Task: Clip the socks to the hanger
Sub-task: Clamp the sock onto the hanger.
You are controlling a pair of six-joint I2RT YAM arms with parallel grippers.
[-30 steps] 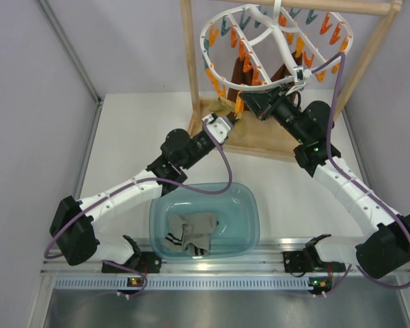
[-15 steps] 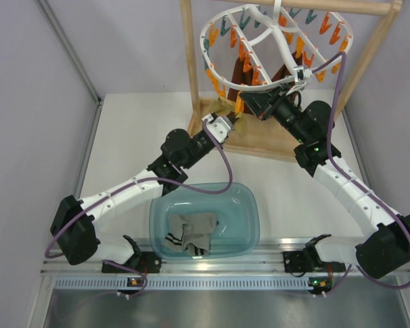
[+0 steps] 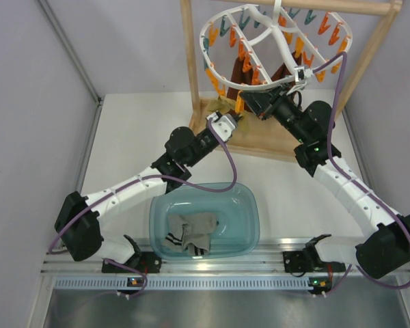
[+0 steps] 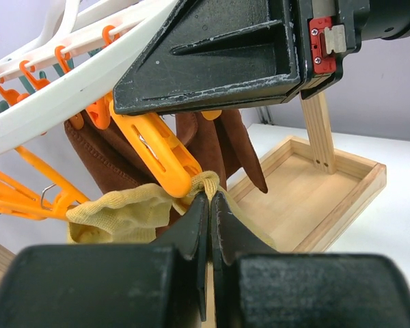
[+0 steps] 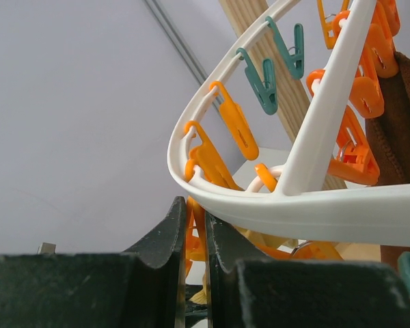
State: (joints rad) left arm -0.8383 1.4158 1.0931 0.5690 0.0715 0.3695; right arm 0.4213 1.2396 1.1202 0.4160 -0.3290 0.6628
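No words, brands, numbers or signs can be read in any view; the white hanger [image 5: 314,208] and the teal basin [image 3: 256,222] show plain, unmarked surfaces

In the right wrist view, the right gripper [image 5: 195,219] pinched an orange plastic clip [image 5: 190,229] that was mostly hidden between its black fingers and blurred. The dark brown sock [image 5: 404,123] was cut off by the right edge.

In the left wrist view, the left gripper [image 4: 209,199] covered the pinched edge of the mustard-yellow soft sock [image 4: 119,213], and the right gripper's body ran off the top edge.

From above, the white plastic oval hanger [image 3: 260,87] hid the right gripper's fingertips, and the left's were small but visible. The grey socks with striped cuffs [image 3: 191,236], bunched in the translucent teal basin [image 3: 253,219], could not be counted.
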